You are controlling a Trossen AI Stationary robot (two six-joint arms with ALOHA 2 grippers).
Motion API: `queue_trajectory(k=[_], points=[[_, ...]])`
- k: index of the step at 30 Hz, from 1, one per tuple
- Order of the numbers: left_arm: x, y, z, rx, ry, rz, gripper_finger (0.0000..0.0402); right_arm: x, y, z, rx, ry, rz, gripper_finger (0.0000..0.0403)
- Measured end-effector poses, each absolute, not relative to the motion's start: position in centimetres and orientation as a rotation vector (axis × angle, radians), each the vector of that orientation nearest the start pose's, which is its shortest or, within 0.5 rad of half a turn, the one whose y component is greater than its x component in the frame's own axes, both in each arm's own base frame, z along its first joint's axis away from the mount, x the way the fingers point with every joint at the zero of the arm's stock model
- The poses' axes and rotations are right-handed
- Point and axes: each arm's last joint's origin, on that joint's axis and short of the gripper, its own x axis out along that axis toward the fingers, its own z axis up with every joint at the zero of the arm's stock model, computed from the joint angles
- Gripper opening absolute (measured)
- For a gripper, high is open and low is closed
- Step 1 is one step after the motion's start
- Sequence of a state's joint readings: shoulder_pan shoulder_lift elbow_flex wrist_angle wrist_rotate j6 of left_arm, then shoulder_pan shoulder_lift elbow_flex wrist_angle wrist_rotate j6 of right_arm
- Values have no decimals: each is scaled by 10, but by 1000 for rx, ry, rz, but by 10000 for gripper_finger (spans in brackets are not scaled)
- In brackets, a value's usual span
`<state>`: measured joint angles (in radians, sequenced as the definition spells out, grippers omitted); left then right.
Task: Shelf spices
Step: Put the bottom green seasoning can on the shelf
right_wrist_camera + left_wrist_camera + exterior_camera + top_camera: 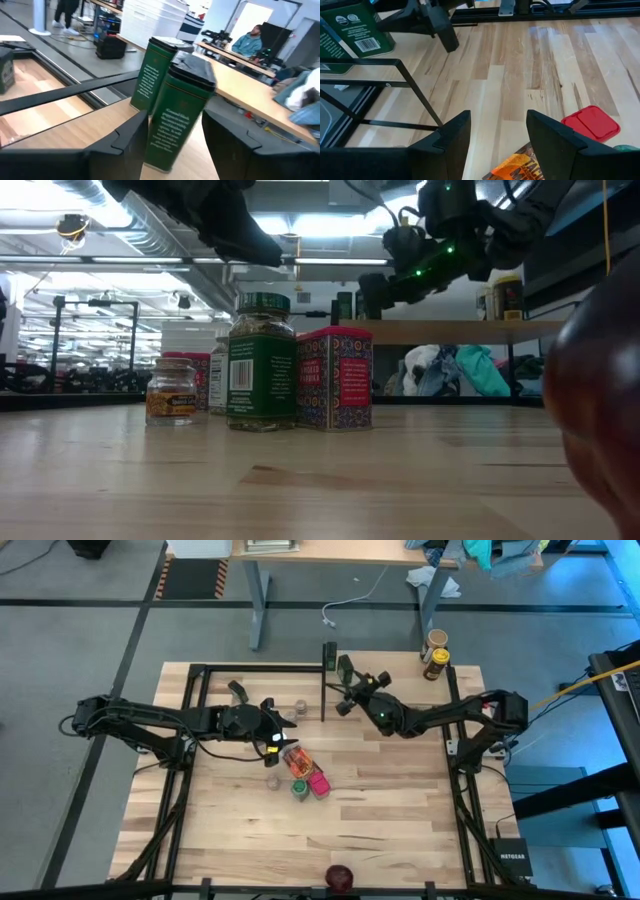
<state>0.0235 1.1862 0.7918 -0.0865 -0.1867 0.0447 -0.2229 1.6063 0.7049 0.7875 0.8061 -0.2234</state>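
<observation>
A wooden desk (380, 810) seen from above, with two dark robot arms reaching toward its middle from either side.

The left end effector (283, 718) hovers above the desk just behind a small cluster of spices. Its wrist camera shows its two dark fingers (452, 137) spread apart with nothing between them, bare wood visible through the gap. Just beneath it lie an orange-red packet (517, 166) and a red lid (591, 123).

The cluster sits near the centre of the desk: a pink-red box (318, 783), a green-lidded jar (299, 789), the orange-red packet and a small tan-lidded jar (272, 781), all close together. From table height the green-lidded jar (260, 362) stands upright, touching or nearly touching the pink-red box (335, 377), with a small amber jar (171, 391) beside them. Two other small jars stand side by side farther back.

The right end effector (345, 683) is raised near the back edge of the desk. Its wrist camera shows its fingers part open in front of a tall dark green tin (181, 115), upright, with a second green tin (156, 75) standing just behind it.

Two more jars (435, 653) stand at the back right corner. A dark red round object (339, 877) lies at the front edge. A seated person (249, 40) shows in the room beyond.
</observation>
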Motion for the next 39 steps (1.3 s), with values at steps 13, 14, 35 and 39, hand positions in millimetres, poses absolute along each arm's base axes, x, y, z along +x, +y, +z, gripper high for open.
queue_trajectory(k=[13, 14, 35, 39], points=[[255, 9, 265, 78, 485, 188, 187, 303, -76, 200, -308, 314, -1089, 193], [255, 9, 265, 78, 484, 187, 187, 302, -78, 200, -307, 315, -1089, 193], [256, 9, 266, 93, 468, 183, 187, 289, -134, 197, -133, 252, -950, 193], [256, 9, 267, 97, 465, 182, 187, 287, -139, 197, -128, 251, -936, 193]])
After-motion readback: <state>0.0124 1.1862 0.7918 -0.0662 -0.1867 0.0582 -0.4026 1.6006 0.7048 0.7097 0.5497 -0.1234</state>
